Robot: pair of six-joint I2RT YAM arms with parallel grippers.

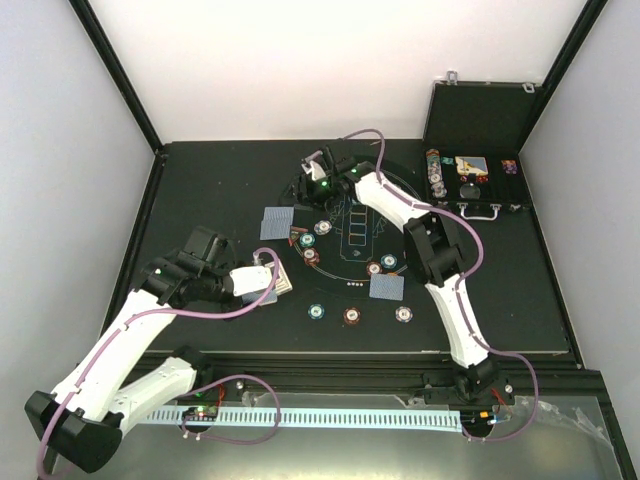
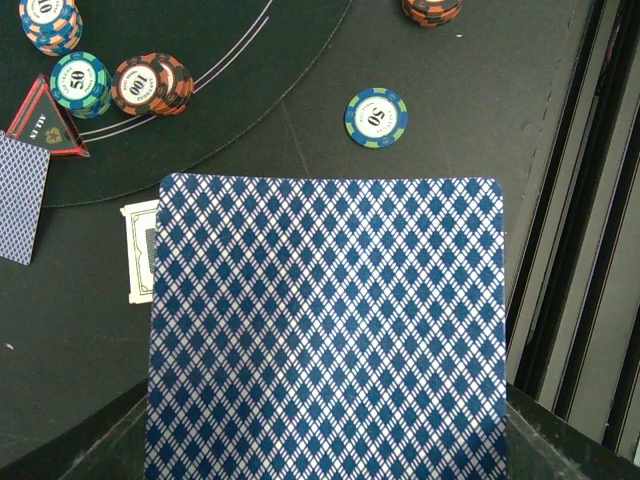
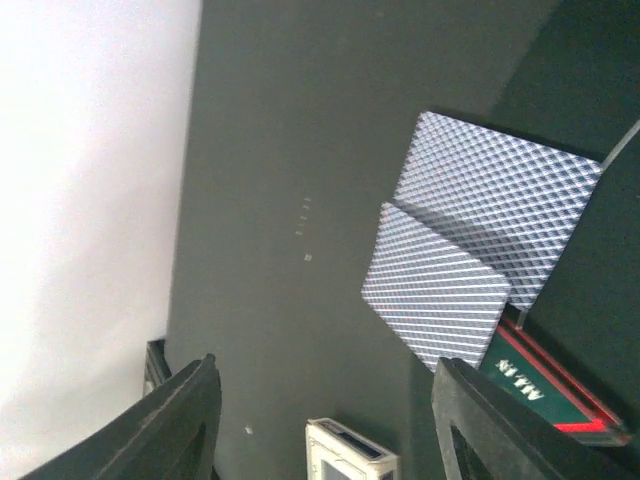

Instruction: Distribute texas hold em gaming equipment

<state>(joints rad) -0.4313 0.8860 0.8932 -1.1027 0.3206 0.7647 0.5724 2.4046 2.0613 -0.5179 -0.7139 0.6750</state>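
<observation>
My left gripper (image 1: 266,281) is shut on a playing card (image 2: 325,330) with a blue patterned back, held low over the left edge of the round black mat (image 1: 340,272). The card fills the left wrist view and hides the fingers. A white item (image 2: 141,250) lies under it. Nearby are a green 50 chip (image 2: 376,117), two short chip stacks (image 2: 150,85) and a red triangle (image 2: 46,122). My right gripper (image 1: 313,173) is open at the mat's far left, its jaws wide apart (image 3: 340,425). Two overlapping cards (image 3: 470,250) lie just beyond it.
Another card lies at the mat's near right. Single chips (image 1: 352,316) sit along the near edge and more round the centre (image 1: 311,255). An open black case (image 1: 470,185) with chips stands at the back right. Black posts frame the back corners.
</observation>
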